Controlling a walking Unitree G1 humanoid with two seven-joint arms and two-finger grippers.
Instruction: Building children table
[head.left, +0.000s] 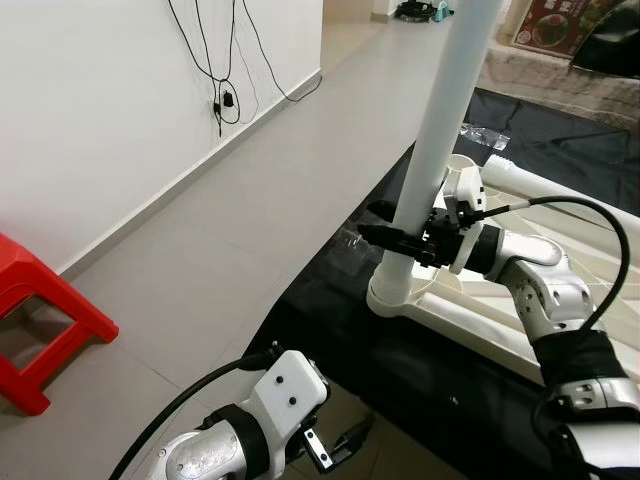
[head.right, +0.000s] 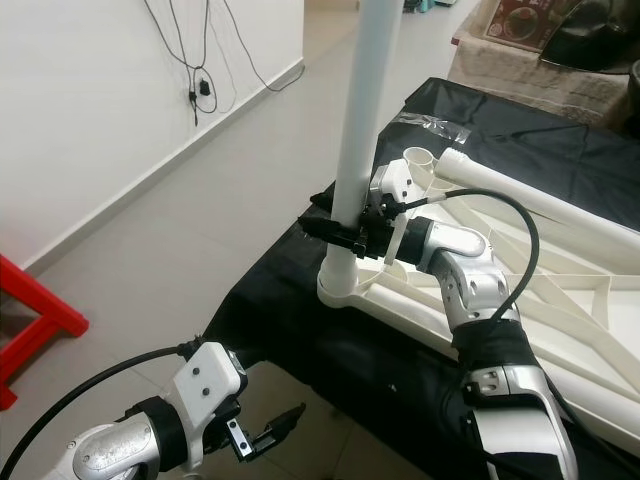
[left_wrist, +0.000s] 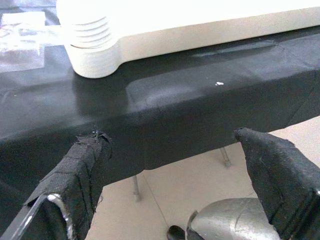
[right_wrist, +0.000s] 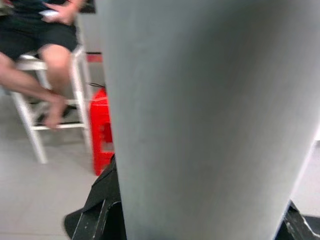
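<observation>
A white children's table top lies upside down on a black-covered surface. A long white table leg stands upright in its near corner socket. My right gripper is shut on this leg just above the socket, one black finger on each side; in the right wrist view the leg is very close. A second white leg lies across the table top behind. My left gripper hangs open just off the surface's front edge, its fingers spread and holding nothing.
A red plastic stool stands on the grey floor to the left. Black cables hang down the white wall. A person sits on a white stool beyond the leg. A cardboard box sits at the far right.
</observation>
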